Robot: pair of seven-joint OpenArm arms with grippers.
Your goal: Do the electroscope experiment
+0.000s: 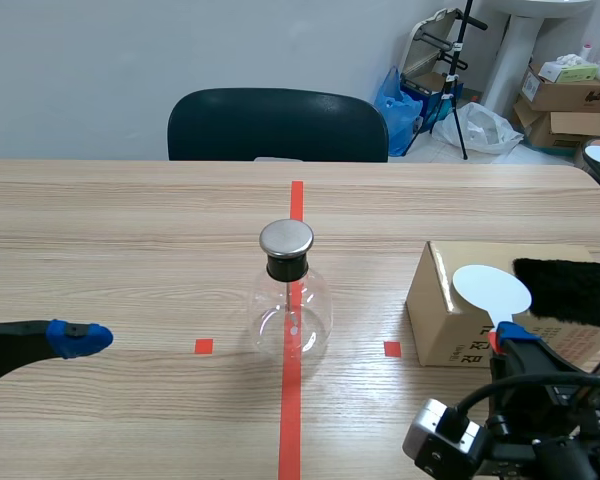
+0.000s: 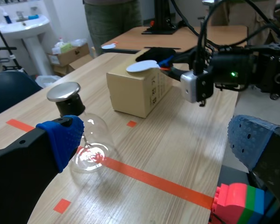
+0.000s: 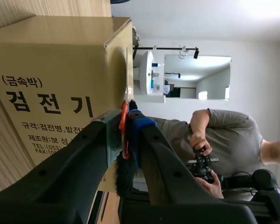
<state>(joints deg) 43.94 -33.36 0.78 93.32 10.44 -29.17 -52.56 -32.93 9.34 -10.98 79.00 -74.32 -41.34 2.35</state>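
One stoppered glass flask stands near the box.

Capped glass flask upright; white disc over box.

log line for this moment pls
left pincer open, left of flask | right pincer shut on disc, by box | flask upright on tape | fur on box

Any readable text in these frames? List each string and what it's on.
"(금속박)": face of the cardboard box, right wrist view.
"검전기": same face, large print.
"규격:검전병…": smaller line below, rest hidden.
Maker and contact lines under that: partly hidden.
small print on the box side, scene view: too small to read.
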